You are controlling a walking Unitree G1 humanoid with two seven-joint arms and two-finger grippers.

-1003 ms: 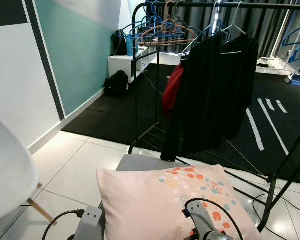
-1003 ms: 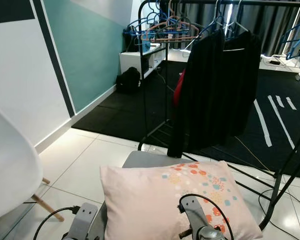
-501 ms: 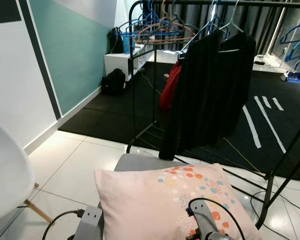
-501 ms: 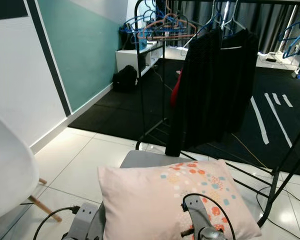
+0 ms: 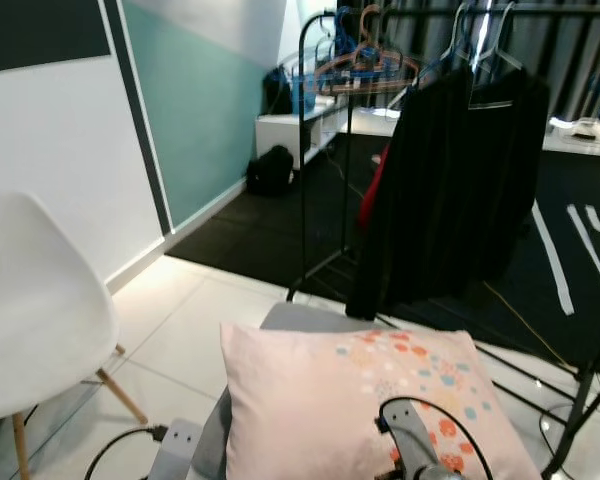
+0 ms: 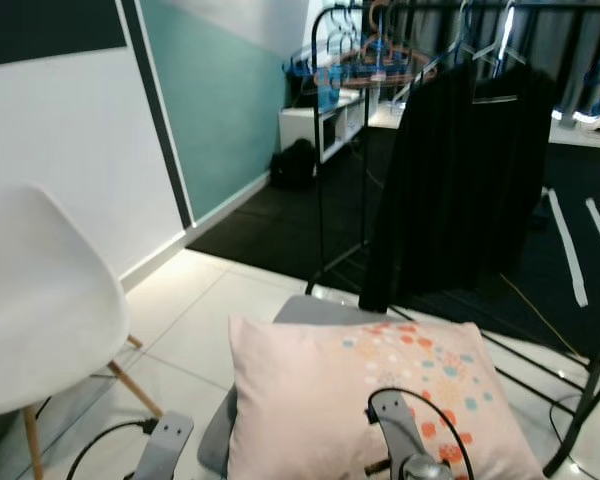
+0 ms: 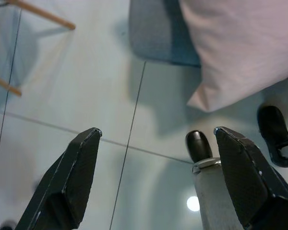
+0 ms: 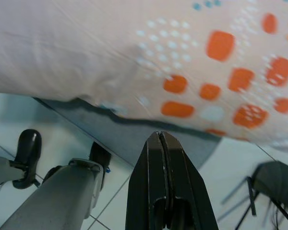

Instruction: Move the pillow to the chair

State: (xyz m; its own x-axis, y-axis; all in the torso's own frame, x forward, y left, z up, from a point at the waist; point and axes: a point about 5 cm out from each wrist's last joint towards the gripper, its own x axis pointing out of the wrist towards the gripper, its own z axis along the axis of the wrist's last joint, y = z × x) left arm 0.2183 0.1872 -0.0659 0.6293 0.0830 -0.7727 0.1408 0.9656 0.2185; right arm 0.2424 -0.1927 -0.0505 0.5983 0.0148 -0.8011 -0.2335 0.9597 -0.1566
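Note:
A pink pillow [image 5: 360, 400] with orange and blue dots rests just in front of me, on top of a grey cushion [image 5: 302, 318]. The white chair [image 5: 35, 300] with wooden legs stands on the tiles at the left, close to the wall. My left gripper [image 7: 156, 130] is open near the pillow's corner [image 7: 230, 52], facing the tiled floor with nothing between its fingers. My right gripper [image 8: 161, 136] is shut near the dotted side of the pillow [image 8: 134, 52]; nothing shows between its fingers.
A black clothes rack [image 5: 315, 150] with dark garments [image 5: 450, 190] and hangers stands just beyond the pillow. A black mat [image 5: 270, 230] covers the floor behind it. A black bag [image 5: 270, 170] and a white shelf [image 5: 290, 135] sit by the teal wall. A cable [image 5: 120, 445] lies on the tiles.
The camera has turned left: the chair now stands larger and further into view, and the rack has shifted right. The pillow has shifted right in view too.

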